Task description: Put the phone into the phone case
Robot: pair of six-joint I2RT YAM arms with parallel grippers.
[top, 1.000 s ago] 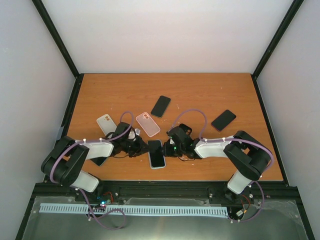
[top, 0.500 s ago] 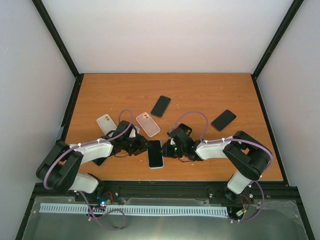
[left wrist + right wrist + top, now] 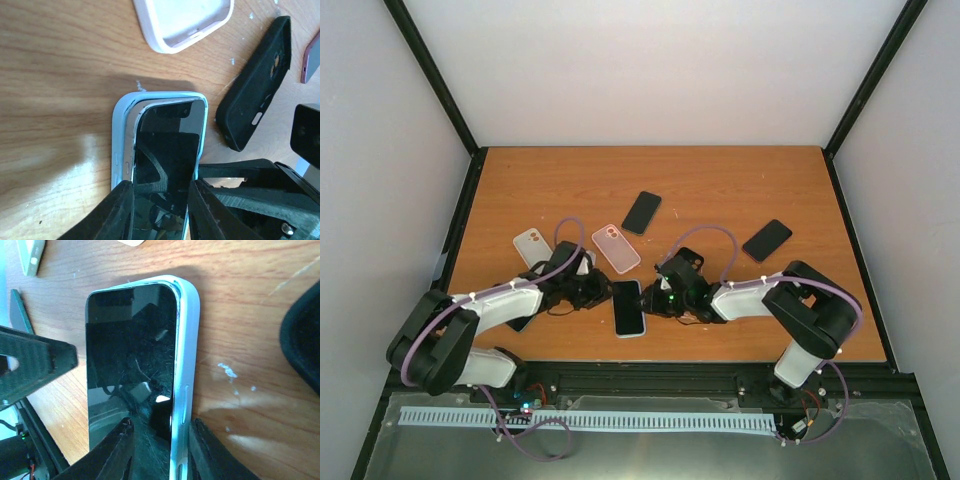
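The phone (image 3: pixel 629 308) has a black screen and lies in a light blue phone case (image 3: pixel 119 150) near the table's front edge. In the left wrist view one long edge of the phone (image 3: pixel 170 150) stands proud of the case rim. My left gripper (image 3: pixel 161 210) is at the phone's left long edge. My right gripper (image 3: pixel 157 452) is over the other side. One finger rests on the screen (image 3: pixel 130 365) and the other sits just outside the case rim (image 3: pixel 184 390), so the jaws stand apart.
A white case (image 3: pixel 532 246) and a pink case (image 3: pixel 616 248) lie behind the left gripper. Two black phones (image 3: pixel 641 212) (image 3: pixel 767 239) lie further back. A black case (image 3: pixel 255 85) lies beside the cased phone. The table's front edge is close.
The left arm has drawn back slightly to the left. The cased phone has shifted slightly left. The right gripper stays at its right edge.
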